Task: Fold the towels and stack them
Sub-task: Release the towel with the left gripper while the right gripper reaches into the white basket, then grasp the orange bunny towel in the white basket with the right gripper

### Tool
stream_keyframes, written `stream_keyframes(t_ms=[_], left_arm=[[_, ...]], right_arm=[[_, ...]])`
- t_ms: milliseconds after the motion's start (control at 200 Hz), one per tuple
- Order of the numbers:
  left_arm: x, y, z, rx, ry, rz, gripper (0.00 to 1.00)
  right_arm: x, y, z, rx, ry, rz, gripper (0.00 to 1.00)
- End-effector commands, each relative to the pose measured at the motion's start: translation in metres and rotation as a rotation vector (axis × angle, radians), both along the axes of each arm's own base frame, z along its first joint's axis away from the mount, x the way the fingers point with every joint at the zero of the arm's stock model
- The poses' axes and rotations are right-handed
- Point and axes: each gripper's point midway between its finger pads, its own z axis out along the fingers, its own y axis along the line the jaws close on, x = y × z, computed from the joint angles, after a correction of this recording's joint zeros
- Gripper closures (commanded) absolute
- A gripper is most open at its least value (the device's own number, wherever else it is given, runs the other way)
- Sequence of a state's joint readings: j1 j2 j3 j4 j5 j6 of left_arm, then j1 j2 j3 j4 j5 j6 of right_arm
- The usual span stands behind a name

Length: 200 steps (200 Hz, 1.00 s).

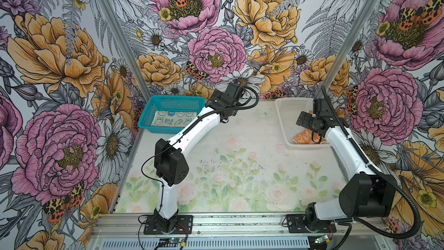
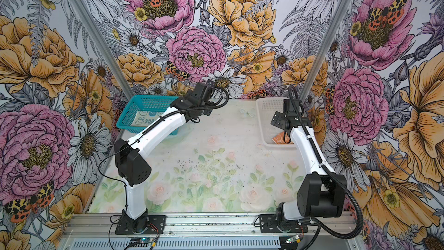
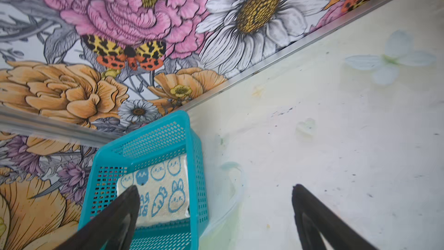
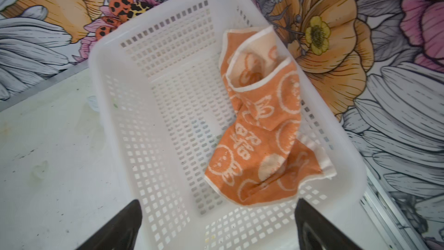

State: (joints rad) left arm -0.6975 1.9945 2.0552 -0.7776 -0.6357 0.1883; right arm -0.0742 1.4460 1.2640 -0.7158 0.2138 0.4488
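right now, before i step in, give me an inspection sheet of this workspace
surface: table with a pale flower print; dark specks scattered near the middle.
job's things: cream towel lies flat and squared in the teal basket; orange towel lies crumpled in the white basket; no third towel seen.
clutter: nothing seen.
grippers: left gripper jaws open, empty, at the teal basket's edge; right gripper jaws open, empty, above the white basket.
cables: black hose runs along each arm and loops loose beside the right base.
surroundings: walls in a bold flower print on three sides.
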Motion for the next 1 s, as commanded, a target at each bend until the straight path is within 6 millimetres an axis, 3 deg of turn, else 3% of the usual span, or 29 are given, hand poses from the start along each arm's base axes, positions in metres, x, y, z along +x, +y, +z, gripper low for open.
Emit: stream_keyframes(t_ms=[0,215,380,716,996], left_arm=[[0.000,-0.040,-0.002,0.052,-0.044,-0.063,0.01],[-0.019,-0.117,-0.028,0.149,-0.068,-0.163,0.01],[-0.027,-0.144,-0.048,0.134,-0.051,-0.200,0.01],[-0.036,-0.152,-0.077,0.101,0.020,-0.236,0.01],[-0.044,-0.152,-0.107,0.089,0.088,-0.246,0.01]], right_arm=[[-0.007,-0.029,-0.017,-0.029,0.049,-0.106,0.01],[-0.005,-0.054,-0.044,-0.031,0.116,-0.151,0.01],[0.004,-0.058,-0.063,-0.004,0.142,-0.149,0.06],[0.020,-0.063,-0.100,0.030,0.211,-0.112,0.26],[0.037,-0.068,-0.115,0.052,0.214,-0.101,0.44]])
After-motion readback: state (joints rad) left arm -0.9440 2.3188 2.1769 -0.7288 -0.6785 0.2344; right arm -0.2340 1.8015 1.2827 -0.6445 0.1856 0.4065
